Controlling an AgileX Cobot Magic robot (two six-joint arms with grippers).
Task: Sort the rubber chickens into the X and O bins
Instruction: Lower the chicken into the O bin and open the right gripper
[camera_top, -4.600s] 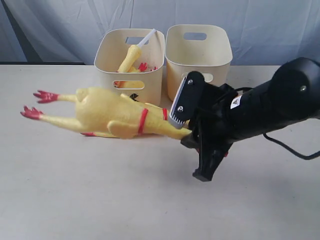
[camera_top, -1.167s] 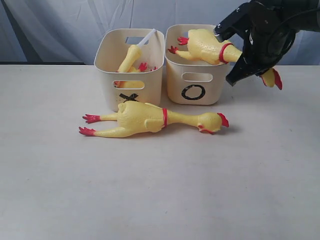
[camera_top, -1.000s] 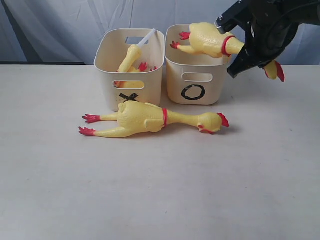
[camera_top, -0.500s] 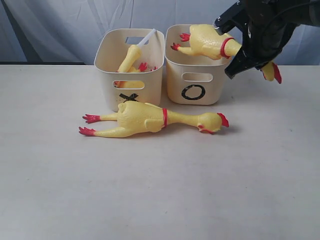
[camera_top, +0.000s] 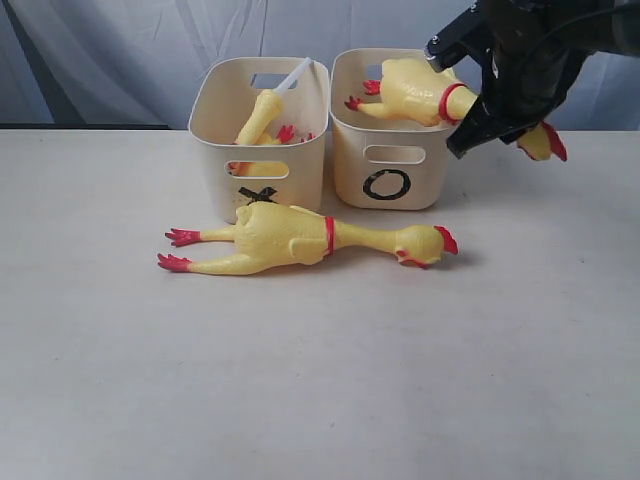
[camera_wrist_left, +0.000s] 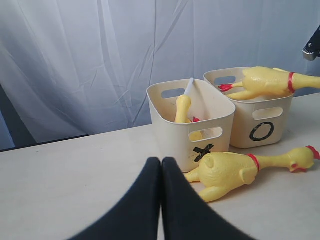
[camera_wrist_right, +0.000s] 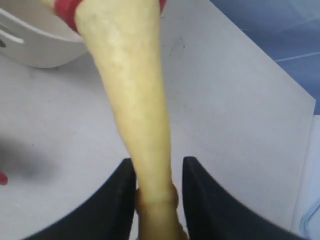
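One long rubber chicken (camera_top: 300, 238) with a red neck band lies on its side on the table in front of the X bin (camera_top: 215, 150) and the O bin (camera_top: 395, 170). A second long chicken (camera_top: 415, 90) lies across the O bin's rim, feet over the bin, head sticking out to the right. My right gripper (camera_top: 480, 105) stands around its neck (camera_wrist_right: 130, 90); the jaws are parted, with a gap on one side. A smaller chicken (camera_top: 258, 115) stands in the X bin. My left gripper (camera_wrist_left: 161, 160) is shut and empty, high over the table, facing the bins.
A white stick (camera_top: 295, 75) leans out of the X bin. A pale curtain (camera_top: 130, 50) hangs close behind both bins. The two bins stand side by side, almost touching, at the back of the table.
The right gripper's jaws have widened around the chicken's neck. The chicken's body has sunk a little onto the O bin's rim. The left gripper has not moved.
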